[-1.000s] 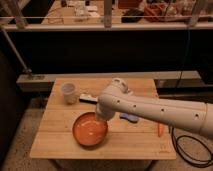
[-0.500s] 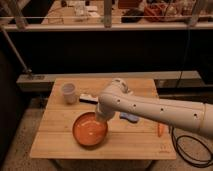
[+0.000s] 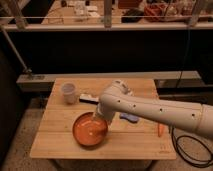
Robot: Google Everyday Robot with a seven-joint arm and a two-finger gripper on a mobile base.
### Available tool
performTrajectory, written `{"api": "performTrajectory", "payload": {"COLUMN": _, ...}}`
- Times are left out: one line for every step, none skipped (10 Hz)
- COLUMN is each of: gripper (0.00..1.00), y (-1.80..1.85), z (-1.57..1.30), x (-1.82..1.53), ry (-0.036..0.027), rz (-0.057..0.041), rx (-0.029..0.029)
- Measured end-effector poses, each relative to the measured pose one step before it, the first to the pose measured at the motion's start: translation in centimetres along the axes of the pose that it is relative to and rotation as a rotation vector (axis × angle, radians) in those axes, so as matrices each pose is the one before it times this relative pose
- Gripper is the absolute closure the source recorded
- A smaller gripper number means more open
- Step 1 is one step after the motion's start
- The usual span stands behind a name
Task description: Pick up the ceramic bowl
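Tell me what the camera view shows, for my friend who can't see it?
A white robot arm reaches down so its pincer is over the inside of an orange-brown ceramic bowl on a wooden table. A small whitish cup stands behind the bowl, and a small orange thing lies to the right.

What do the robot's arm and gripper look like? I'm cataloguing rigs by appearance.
The arm is a thick, smooth white tube with a rounded joint housing and a row of small dark dots along its side. A black cable loops under its far end. The gripper sits at the arm's tip over the glossy orange-brown ceramic bowl; it is mostly hidden behind the arm, so its look is unclear.
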Motion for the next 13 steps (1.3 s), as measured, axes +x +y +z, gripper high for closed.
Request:
{"api": "performTrajectory", "payload": {"gripper": 0.37, "y": 0.22, "z": 0.878, "x": -0.133, "ry": -0.0129, "rz": 0.00012, "rx": 0.00243}}
{"api": "performTrajectory", "payload": {"gripper": 0.28, "y": 0.519, "z": 0.992, "x": 0.022, "ry": -0.00719, "rz": 0.00205, "rx": 0.00136}}
{"api": "performTrajectory", "payload": {"gripper": 0.21, "y": 0.551, "z": 0.97, "x": 0.036, "ry": -0.00934, "rz": 0.00298, "rx": 0.00384}}
{"api": "performTrajectory", "payload": {"gripper": 0.2, "y": 0.124, "z": 0.309, "x": 0.026, "ry": -0.00662, "rz": -0.00137, "rx": 0.00328}}
{"api": "performTrajectory", "payload": {"gripper": 0.21, "y": 0.01, "z": 0.145, "x": -0.052, "ry": -0.00729, "rz": -0.00045, "rx": 0.00421}}
{"api": "performTrajectory", "payload": {"gripper": 0.2, "y": 0.15, "z": 0.11, "x": -0.039, "ry": -0.00298, "rz": 0.00157, "rx": -0.0007}}
{"api": "performTrajectory", "payload": {"gripper": 0.2, "y": 0.064, "z": 0.088, "x": -0.02, "ry": -0.00379, "rz": 0.00157, "rx": 0.0013}}
{"api": "performTrajectory", "payload": {"gripper": 0.2, "y": 0.072, "z": 0.222, "x": -0.019, "ry": -0.00351, "rz": 0.0001, "rx": 0.00112}}
{"api": "performTrajectory", "payload": {"gripper": 0.2, "y": 0.219, "z": 0.592, "x": -0.074, "ry": -0.00885, "rz": 0.00051, "rx": 0.00198}}
{"api": "performTrajectory", "payload": {"gripper": 0.2, "y": 0.355, "z": 0.833, "x": -0.025, "ry": -0.01037, "rz": 0.00009, "rx": 0.00427}}
{"api": "performTrajectory", "payload": {"gripper": 0.2, "y": 0.213, "z": 0.621, "x": -0.009, "ry": -0.00787, "rz": 0.00068, "rx": 0.00345}}
{"api": "performTrajectory", "payload": {"gripper": 0.2, "y": -0.085, "z": 0.205, "x": -0.025, "ry": -0.006, "rz": -0.00125, "rx": 0.00325}}
{"api": "performTrajectory", "payload": {"gripper": 0.2, "y": 0.018, "z": 0.101, "x": -0.065, "ry": -0.00452, "rz": 0.00114, "rx": 0.00031}}
